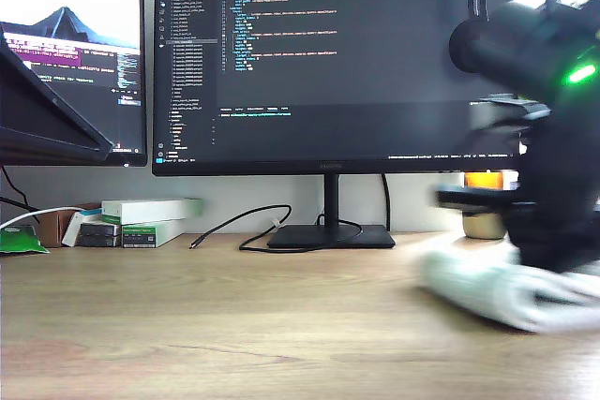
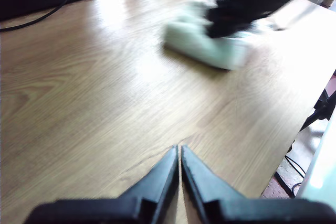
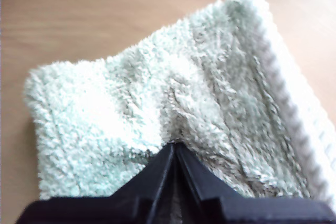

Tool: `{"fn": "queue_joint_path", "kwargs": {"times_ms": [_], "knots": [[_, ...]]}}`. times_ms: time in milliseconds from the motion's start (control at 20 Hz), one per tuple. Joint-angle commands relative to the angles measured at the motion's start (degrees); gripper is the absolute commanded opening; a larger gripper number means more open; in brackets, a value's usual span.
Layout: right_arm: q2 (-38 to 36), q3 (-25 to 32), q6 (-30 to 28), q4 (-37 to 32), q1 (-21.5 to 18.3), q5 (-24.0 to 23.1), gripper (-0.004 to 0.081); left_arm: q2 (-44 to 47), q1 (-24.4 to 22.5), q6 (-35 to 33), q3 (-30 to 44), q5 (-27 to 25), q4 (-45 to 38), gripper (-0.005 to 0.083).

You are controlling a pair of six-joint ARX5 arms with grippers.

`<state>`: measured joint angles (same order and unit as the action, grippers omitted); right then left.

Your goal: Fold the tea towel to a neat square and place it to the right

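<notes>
Your second gripper (image 3: 175, 148) has its fingers pinched closed on the folded tea towel (image 3: 157, 98). Your first gripper (image 2: 179, 153), fingers closed empty, hovers over bare worktop (image 2: 79, 93), well apart from it.

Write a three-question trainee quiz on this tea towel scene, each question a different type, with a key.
1. True or false: my first gripper is holding the tea towel.
2. Which gripper has its fingers at the towel? A) my first gripper B) my second gripper C) neither
3. Fill in: in the exterior view the towel lies on the wooden desk toward that view's ____ side.

Key:
1. False; its fingers are together over bare desk, apart from the towel.
2. B; its fingers are closed with their tips at a pucker in the plush.
3. Right.
</notes>
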<state>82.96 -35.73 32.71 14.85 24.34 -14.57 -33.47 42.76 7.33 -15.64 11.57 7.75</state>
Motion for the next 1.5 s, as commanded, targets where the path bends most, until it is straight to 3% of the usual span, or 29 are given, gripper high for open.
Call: {"fn": "queue_joint_path", "kwargs": {"times_ms": [0,250,500,600,900,1000,1150,1250,1450], "knots": [[1.0,5.7,5.1,11.4,-0.5,-2.1,-0.0010,0.1,0.2,0.2,0.4,0.0,-0.4,-0.0023],[-6.5,5.7,9.5,21.8,4.4,-5.6,-0.0010,0.2,0.2,0.2,0.4,0.0,-0.4,-0.0023],[-9.9,5.7,9.1,16.5,6.9,-9.7,-0.0010,0.2,0.2,0.2,0.4,0.0,-0.4,-0.0023],[-10.6,5.6,6.2,14.0,6.8,-12.5,-0.0011,0.2,0.2,0.2,0.4,0.0,-0.4,-0.0023],[-15.6,2.1,1.3,15.2,6.8,-14.2,-0.0010,0.2,0.2,0.2,0.4,-0.1,-0.5,-0.0023],[-18.3,0.9,-4.1,16.4,6.8,-13.0,-0.0010,0.2,0.2,0.2,0.4,-0.1,-0.8,-0.0023],[-20.7,0.4,-19.6,16.5,6.7,-9.2,-0.0011,0.2,0.2,0.6,0.4,1.0,-4.0,-0.0024],[-20.7,0.3,-24.3,15.2,5.7,-5.2,-0.0010,0.1,0.2,-0.3,0.4,0.2,-6.0,-0.0024],[-20.7,0.4,-33.6,5.0,2.5,4.3,-0.0010,0.0,-2.4,-3.7,0.4,-5.2,-10.5,-0.0023]]}}
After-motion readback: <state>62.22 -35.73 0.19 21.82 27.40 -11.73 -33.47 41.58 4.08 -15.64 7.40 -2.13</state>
